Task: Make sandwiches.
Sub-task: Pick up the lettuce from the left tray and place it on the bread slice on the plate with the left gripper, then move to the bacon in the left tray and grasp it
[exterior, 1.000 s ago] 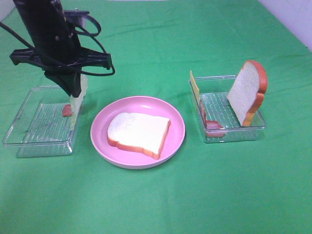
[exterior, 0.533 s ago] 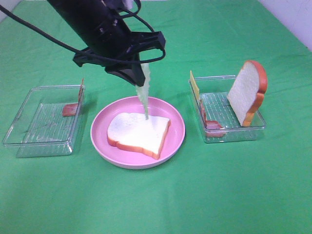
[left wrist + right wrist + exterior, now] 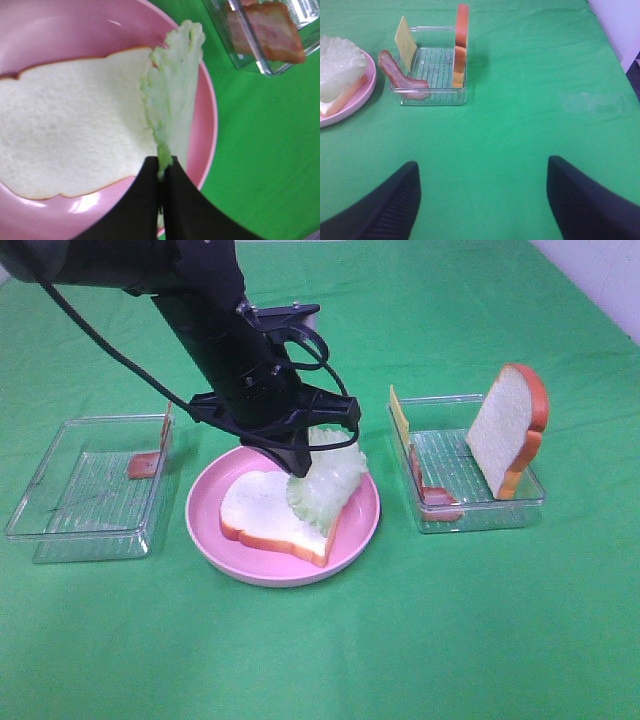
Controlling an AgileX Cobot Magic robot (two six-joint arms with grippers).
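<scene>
We can read no text, label, brand, number or sign in any of the views; nothing here carries lettering that we can make out.

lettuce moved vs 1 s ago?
Yes. The lettuce went rightward from the left tray to the pink plate, now touching the bread slice, held by the left gripper.

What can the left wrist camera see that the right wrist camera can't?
Only the left wrist view: the left pincer shut on the edge of the lettuce, and much of the white top of the flat bread slice. Only the right wrist view: the yellow cheese, the upright bread slice in its clear tray, and the open right pincer. Both: the pink plate, the lettuce and the green cloth.
</scene>
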